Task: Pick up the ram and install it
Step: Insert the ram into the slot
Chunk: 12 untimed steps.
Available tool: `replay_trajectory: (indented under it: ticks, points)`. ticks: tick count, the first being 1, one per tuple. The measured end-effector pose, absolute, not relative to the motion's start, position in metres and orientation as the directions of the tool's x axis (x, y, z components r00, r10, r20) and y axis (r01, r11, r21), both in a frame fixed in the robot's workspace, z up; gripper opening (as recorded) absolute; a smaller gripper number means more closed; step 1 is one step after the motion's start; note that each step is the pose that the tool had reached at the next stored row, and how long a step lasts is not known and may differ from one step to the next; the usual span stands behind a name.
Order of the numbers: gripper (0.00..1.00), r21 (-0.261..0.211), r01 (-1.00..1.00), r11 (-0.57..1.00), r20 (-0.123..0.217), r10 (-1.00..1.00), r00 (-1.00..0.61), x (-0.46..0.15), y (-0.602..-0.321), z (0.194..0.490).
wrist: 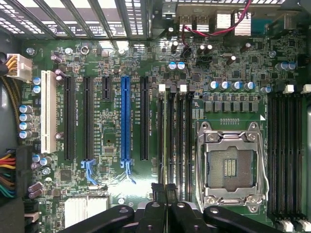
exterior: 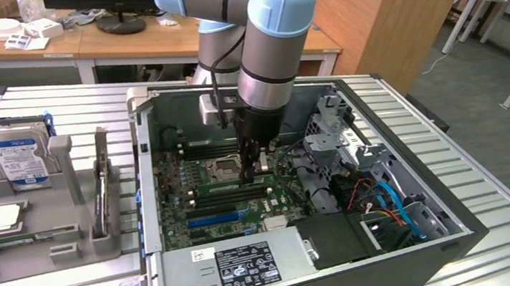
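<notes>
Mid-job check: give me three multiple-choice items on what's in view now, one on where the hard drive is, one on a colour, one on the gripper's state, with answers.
1. Where is the hard drive?
A. Inside the computer
B. Upright in the grey holder, to the exterior view's left of the case
C. On the wooden desk

2. Among the black expansion slots, one long slot is:
A. Red
B. Yellow
C. Blue

3. The gripper is:
A. Wide open over the holder
B. Shut on the ram, at the memory slots beside the processor socket
C. Open above the hard drive

Answers: B, the drive stands in the holder outside the case. C, that slot is blue between black ones. B, the fingers sit close together on the thin green stick down at the board.
</notes>
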State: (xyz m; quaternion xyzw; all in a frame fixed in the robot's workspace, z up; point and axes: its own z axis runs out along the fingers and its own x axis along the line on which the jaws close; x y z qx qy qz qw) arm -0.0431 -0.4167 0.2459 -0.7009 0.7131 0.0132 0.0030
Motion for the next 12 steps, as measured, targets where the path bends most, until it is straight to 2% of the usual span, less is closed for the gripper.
replay_trajectory:
  ticks: [12]
  points:
    - [0.12, 0.015, -1.000, 0.017, -0.023, -1.000, -0.017, -0.0431, -0.4168, 0.2441]
